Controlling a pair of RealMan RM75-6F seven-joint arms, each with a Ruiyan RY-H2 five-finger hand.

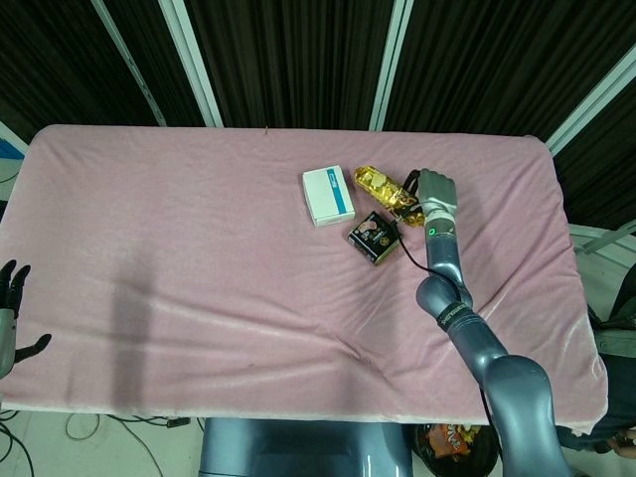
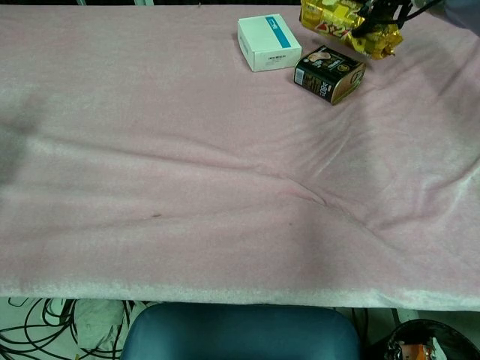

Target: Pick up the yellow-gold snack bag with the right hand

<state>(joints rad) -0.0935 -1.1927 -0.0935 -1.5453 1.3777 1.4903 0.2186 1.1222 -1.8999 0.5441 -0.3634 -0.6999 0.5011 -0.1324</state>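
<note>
The yellow-gold snack bag (image 1: 386, 188) (image 2: 343, 25) hangs above the pink cloth, gripped at its right end by my right hand (image 1: 433, 192) (image 2: 384, 10). In the chest view the bag tilts down toward the right and only the fingers of that hand show at the top edge. The bag is clear of the dark box (image 1: 374, 237) (image 2: 328, 73) below it. My left hand (image 1: 12, 313) hangs open at the left edge of the head view, over the table's left part, holding nothing.
A white and blue box (image 1: 328, 195) (image 2: 268, 42) lies just left of the bag. The dark box sits on the pink cloth (image 1: 199, 248) in front of the bag. A chair seat (image 2: 240, 334) shows below the table's near edge.
</note>
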